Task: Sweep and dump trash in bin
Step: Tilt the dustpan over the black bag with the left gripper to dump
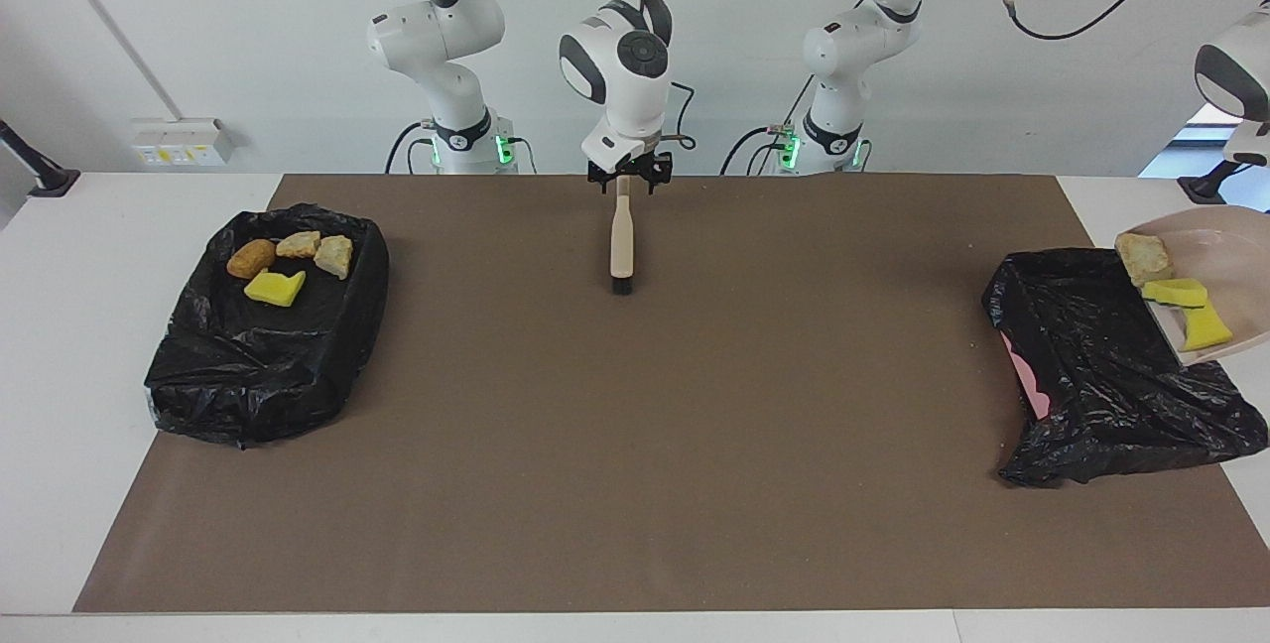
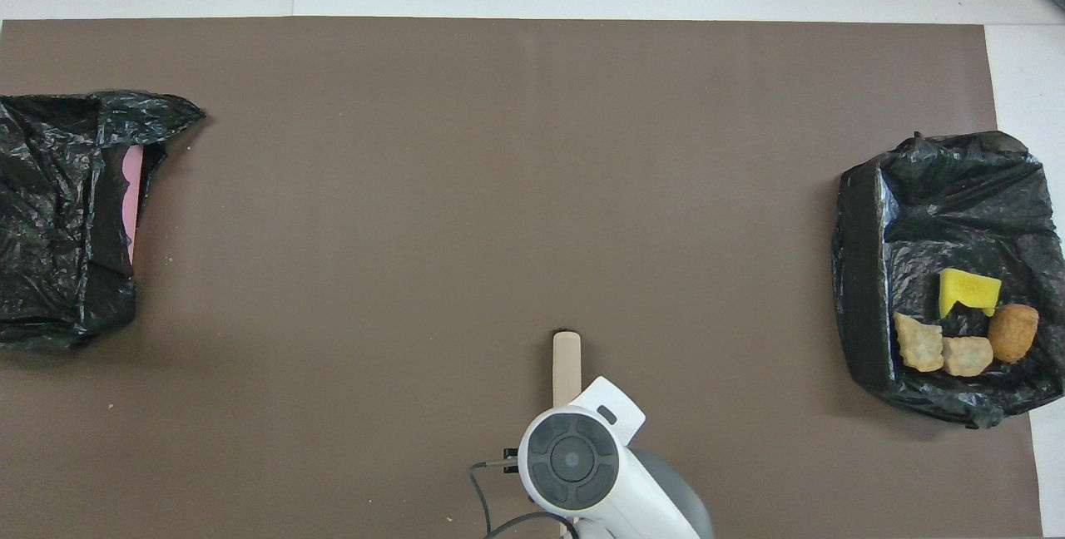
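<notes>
Your sweeping looks finished: I see no trash on the brown mat (image 1: 635, 445). Four pieces of trash (image 1: 275, 288) already lie in the black-bagged bin (image 1: 268, 375) at the right arm's end of the table, well apart from either set of fingers.

The right gripper (image 1: 625, 174) sits low over the end of the brush (image 1: 622, 236) handle. Its fingers are spread on either side of the handle, and the brush lies flat on the mat with its bristles pointing away from them.

What remains is the dump. The dustpan (image 1: 1230, 256) hangs tilted over the second bin (image 1: 1091, 375), with a beige chunk (image 1: 1143, 256) and two yellow sponge pieces (image 1: 1206, 325) in it. The left gripper is out of frame. Its fingers must be pressed onto the pan's handle, since the pan is held aloft.
</notes>
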Motion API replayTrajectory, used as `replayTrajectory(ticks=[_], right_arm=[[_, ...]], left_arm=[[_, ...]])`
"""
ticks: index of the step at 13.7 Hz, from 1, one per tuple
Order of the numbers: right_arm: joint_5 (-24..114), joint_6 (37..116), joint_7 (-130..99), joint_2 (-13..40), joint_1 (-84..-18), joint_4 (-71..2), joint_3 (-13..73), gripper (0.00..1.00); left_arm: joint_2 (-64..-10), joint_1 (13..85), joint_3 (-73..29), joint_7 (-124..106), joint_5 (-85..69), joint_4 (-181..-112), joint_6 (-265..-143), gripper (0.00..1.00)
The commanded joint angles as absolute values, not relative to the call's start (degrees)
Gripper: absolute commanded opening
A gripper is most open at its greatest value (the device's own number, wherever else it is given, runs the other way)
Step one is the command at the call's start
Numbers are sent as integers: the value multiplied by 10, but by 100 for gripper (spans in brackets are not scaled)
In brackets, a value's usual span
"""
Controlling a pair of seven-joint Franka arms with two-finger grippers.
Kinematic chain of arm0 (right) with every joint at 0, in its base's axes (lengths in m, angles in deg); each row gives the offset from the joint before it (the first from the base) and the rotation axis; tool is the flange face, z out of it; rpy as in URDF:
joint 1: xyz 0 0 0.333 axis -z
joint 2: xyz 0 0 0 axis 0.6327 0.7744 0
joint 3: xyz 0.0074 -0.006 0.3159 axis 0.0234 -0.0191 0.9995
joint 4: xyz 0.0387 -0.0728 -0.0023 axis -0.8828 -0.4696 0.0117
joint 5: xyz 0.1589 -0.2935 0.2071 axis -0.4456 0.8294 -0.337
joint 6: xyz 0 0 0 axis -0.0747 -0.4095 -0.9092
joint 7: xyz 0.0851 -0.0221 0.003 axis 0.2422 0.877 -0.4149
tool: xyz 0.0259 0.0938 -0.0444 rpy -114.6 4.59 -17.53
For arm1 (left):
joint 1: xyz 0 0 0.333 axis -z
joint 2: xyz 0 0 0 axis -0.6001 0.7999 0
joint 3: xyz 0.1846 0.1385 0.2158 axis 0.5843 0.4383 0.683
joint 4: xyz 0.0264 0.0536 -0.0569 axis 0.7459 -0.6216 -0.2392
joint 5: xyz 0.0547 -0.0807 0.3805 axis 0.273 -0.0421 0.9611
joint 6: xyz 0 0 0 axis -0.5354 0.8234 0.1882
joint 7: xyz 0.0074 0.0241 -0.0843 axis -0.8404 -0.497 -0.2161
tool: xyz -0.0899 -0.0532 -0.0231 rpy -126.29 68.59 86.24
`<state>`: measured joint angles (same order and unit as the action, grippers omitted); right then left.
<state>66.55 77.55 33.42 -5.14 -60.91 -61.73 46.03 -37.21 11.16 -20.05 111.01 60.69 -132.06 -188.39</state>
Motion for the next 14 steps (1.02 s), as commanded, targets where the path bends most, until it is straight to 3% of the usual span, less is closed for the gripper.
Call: replayTrajectory(ticks=[1,4,7,11,14], right_arm=[[677,770,306,-48,-548,-573,460,100],[707,766,304,-49,-501,-543,459,100],[721,760,304,-50,-494,-528,456,100],[739,745,292,-47,-466,-487,458,100],[739,716,243,-49,-440,-463,457,100]], left_arm=[[-371,118,-195,1108,637,-1312,-1881,0],[-373,118,-195,1072,640,-1312,-1873,0],[-400,136,-202,980,621,-1320,-1810,0],[-430,186,-202,878,499,-1334,-1698,0],[-468,230,-202,774,399,-1404,-1681,0]])
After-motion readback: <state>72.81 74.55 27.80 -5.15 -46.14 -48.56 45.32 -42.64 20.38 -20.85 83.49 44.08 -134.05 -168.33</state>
